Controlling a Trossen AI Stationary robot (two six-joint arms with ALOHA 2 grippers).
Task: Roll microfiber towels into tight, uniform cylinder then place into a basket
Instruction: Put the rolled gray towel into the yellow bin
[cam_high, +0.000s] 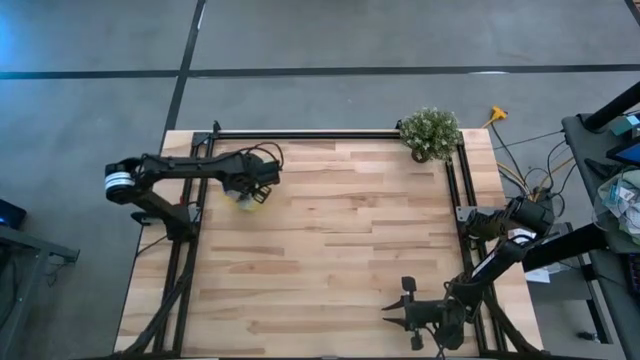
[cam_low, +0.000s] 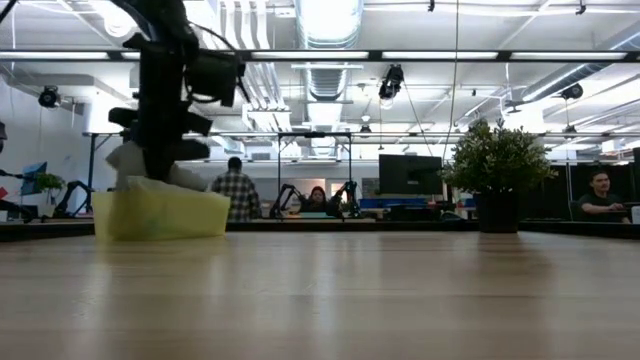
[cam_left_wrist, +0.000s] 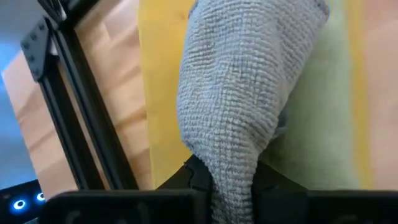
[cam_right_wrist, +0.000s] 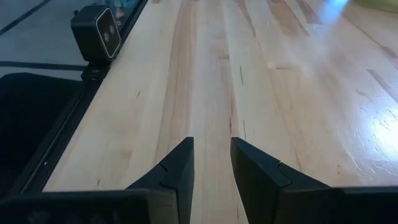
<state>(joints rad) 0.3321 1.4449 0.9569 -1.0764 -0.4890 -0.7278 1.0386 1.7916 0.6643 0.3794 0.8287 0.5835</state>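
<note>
Grey-blue waffle-textured towel (cam_left_wrist: 242, 106), one, pinched in left gripper (cam_left_wrist: 231, 186) over yellow basket (cam_left_wrist: 160, 93) holding one light green towel (cam_left_wrist: 317, 124); right gripper (cam_right_wrist: 211, 163) empty, narrowly parted.

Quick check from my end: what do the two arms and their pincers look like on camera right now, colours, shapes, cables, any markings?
Both arms are dark, jointed and slim. The left arm has a white band with a blue stripe near its base, and black cables loop beside its wrist. The right arm shows a pale patch along its link. The right pincer has two matte black, wedge-shaped fingers with notched inner edges. The left pincer is black too.

Left claw (cam_high: 248, 190) over the basket (cam_high: 246, 200); right claw (cam_high: 402, 308) waits apart.
</note>
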